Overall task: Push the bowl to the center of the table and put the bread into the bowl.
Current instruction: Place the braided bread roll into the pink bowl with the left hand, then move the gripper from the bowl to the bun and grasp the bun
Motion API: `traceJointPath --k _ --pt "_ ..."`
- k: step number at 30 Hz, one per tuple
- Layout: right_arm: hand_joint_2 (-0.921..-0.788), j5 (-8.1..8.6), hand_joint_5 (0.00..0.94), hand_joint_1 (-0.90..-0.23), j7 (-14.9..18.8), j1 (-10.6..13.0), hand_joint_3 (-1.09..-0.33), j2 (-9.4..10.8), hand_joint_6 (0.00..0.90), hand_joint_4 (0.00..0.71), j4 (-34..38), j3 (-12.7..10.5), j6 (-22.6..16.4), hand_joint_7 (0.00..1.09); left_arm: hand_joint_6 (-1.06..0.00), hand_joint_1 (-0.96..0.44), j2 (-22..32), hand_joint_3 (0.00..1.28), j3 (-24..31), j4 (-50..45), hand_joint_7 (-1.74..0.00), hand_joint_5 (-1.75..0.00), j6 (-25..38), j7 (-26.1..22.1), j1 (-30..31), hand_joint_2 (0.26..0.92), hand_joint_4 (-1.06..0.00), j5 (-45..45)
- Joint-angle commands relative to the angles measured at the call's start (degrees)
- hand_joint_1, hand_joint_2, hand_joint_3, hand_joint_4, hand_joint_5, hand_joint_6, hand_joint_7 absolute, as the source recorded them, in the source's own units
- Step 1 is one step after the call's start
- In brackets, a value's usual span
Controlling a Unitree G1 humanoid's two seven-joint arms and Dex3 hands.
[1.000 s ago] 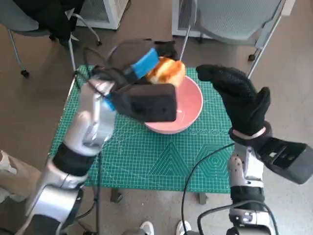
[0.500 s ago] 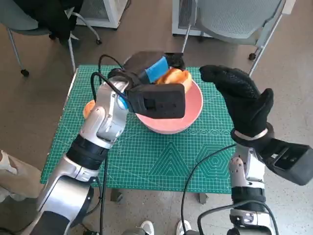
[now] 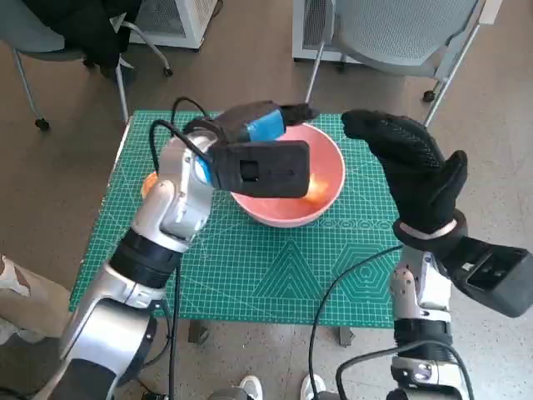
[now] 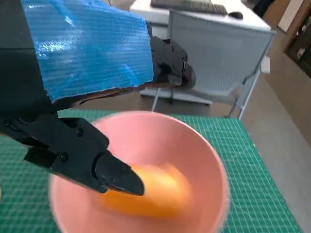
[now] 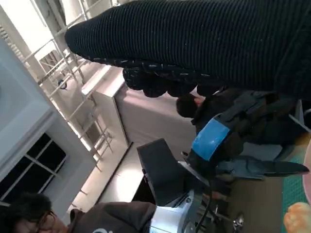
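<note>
The pink bowl (image 3: pixel 333 167) stands on the green mat near the table's middle, toward the far edge. The orange-brown bread (image 3: pixel 315 188) lies inside it; in the left wrist view the bread (image 4: pixel 150 191) is blurred against the bowl's wall (image 4: pixel 204 160). My left hand (image 3: pixel 265 125), its back taped blue, hovers over the bowl's far-left rim with its fingers (image 4: pixel 104 170) apart and nothing between them. My right hand (image 3: pixel 412 171) is raised over the table's right side, spread and empty. The right wrist view shows the glove (image 5: pixel 204 43) and the left hand (image 5: pixel 214 138).
A small orange object (image 3: pixel 150 181) lies on the green cutting mat (image 3: pixel 275 267) at the left, partly behind my left forearm. Office chairs (image 3: pixel 391 33) stand beyond the table's far edge. A person (image 5: pixel 29 213) shows in the right wrist view, and shoes (image 3: pixel 250 387) at the near edge.
My left hand carried the bread over the bowl and let it go; the bread now lies in the bowl. The right hand has barely moved.
</note>
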Motion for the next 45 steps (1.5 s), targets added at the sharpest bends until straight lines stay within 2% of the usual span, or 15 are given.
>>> traceJointPath --k 1,11,17,20,27,33,38,45 --pt "-0.921 -0.73 0.003 -0.700 -0.7 1.5 -0.800 0.5 0.010 0.057 0.1 0.4 0.0 0.27 -0.13 -0.55 1.9 0.02 0.6 -2.3 -0.05 0.00 -0.3 1.0 1.2 0.828 0.00 0.3" --pt "-0.921 -0.58 0.001 -0.688 -0.8 1.4 -0.806 0.8 0.008 0.056 0.4 0.8 -0.2 0.26 -0.13 -0.60 6.2 0.01 2.6 -10.1 -0.05 0.00 1.0 0.0 5.5 0.836 0.00 -0.2" --pt "-0.921 -0.51 0.000 -0.687 -0.9 1.6 -0.814 0.8 0.006 0.054 -0.1 1.0 -0.1 0.27 -0.13 -0.61 11.0 0.01 6.2 -18.2 -0.04 0.00 2.0 -2.1 10.0 0.839 0.00 -1.1" --pt "-0.921 -0.32 0.001 -0.688 -0.8 1.6 -0.812 0.7 0.006 0.055 0.1 1.0 0.0 0.27 -0.13 -0.58 14.6 0.01 9.8 -24.4 -0.04 0.00 2.6 -3.8 14.1 0.835 0.00 -2.2" --pt "-0.921 -0.04 0.001 -0.689 -0.7 2.2 -0.810 0.3 0.008 0.057 -0.8 0.9 0.3 0.27 -0.14 -0.42 23.3 0.00 18.8 -38.6 -0.03 0.00 7.0 -11.2 25.4 0.758 0.00 -6.7" --pt "-0.921 0.39 0.002 -0.695 -0.3 2.4 -0.802 0.1 0.010 0.058 -0.9 0.8 0.5 0.27 -0.13 -0.21 29.0 0.00 23.3 -44.7 -0.02 0.00 12.8 -16.8 29.9 0.697 0.00 -9.0" --pt "-0.921 0.50 0.001 -0.695 -0.1 1.8 -0.799 0.2 0.011 0.058 0.0 0.7 0.4 0.26 -0.13 -0.04 30.6 0.01 24.4 -49.4 -0.02 0.00 18.3 -17.9 32.1 0.695 0.00 -9.1" --pt "-0.921 -0.05 0.000 -0.682 -0.5 0.7 -0.807 1.0 0.009 0.055 1.0 1.1 0.1 0.26 -0.13 0.11 30.4 0.01 22.8 -53.0 -0.02 0.00 23.3 -16.1 33.4 0.707 0.00 -7.0"
